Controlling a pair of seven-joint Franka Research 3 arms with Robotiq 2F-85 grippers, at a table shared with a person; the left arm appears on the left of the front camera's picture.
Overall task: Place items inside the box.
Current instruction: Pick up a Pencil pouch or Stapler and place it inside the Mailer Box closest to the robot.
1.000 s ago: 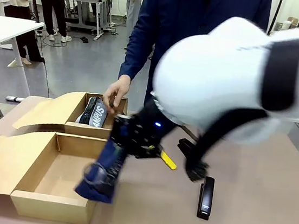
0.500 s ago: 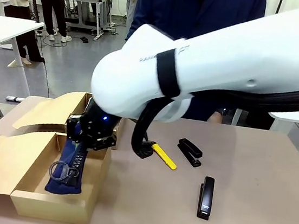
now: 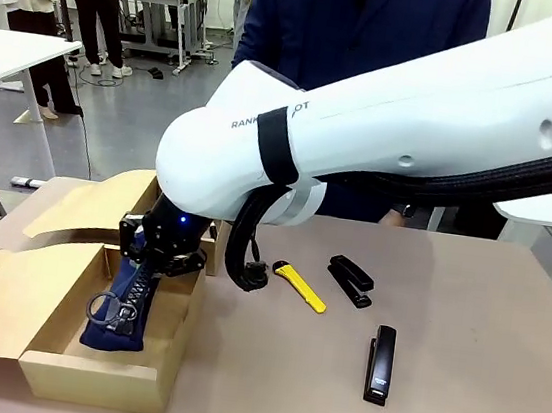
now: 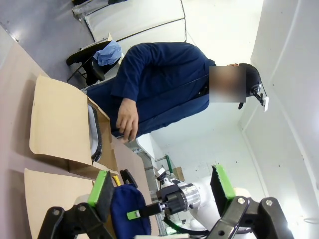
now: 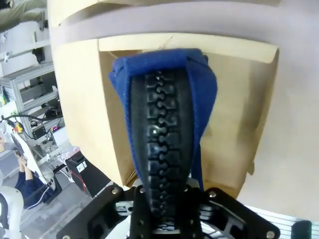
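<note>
Since the pouch goes in end-first, the right gripper [image 3: 151, 262] clamps the top of the one navy pouch [image 3: 117, 313] and hangs it upright inside the long open box [image 3: 2, 304], nearer its left wall. On the table wait two staplers, the far stapler [image 3: 351, 279] and the near stapler [image 3: 380, 363], plus one yellow knife [image 3: 301, 286].

From the left wrist, the left gripper [image 4: 162, 191] stands spread and empty, clear of the work. One person's hand [image 4: 127, 117] hovers by the shorter box [image 4: 60, 119].

From the right wrist, the pouch's zip faces the camera, pinched above the box floor.
</note>
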